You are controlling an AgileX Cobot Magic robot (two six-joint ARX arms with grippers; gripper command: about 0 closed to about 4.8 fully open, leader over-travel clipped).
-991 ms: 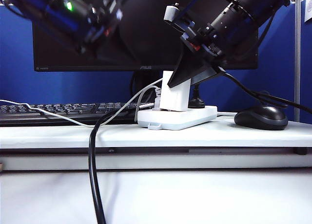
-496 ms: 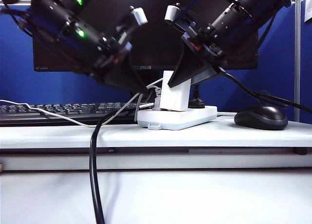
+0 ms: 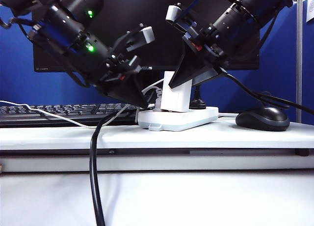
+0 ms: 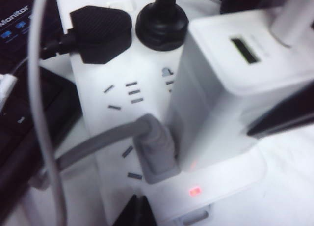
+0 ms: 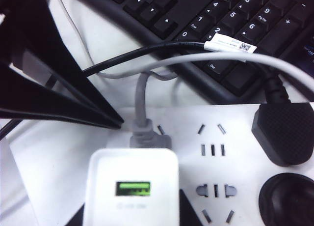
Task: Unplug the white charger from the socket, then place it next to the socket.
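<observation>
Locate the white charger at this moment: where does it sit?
The white charger stands upright, plugged into the socket at centre of the exterior view, beside the grey plug, with the right gripper around it.

The white charger (image 5: 130, 189) gripped by the right gripper (image 3: 189, 74) looks like smooth, slightly glossy plastic, as does the socket (image 4: 147, 113) beneath it. Just beside the left gripper (image 3: 140, 100), the grey plug (image 4: 154, 150) seems matt and rubbery. The black plug (image 4: 100, 32) farther off shows a finely textured matt plastic.
</observation>
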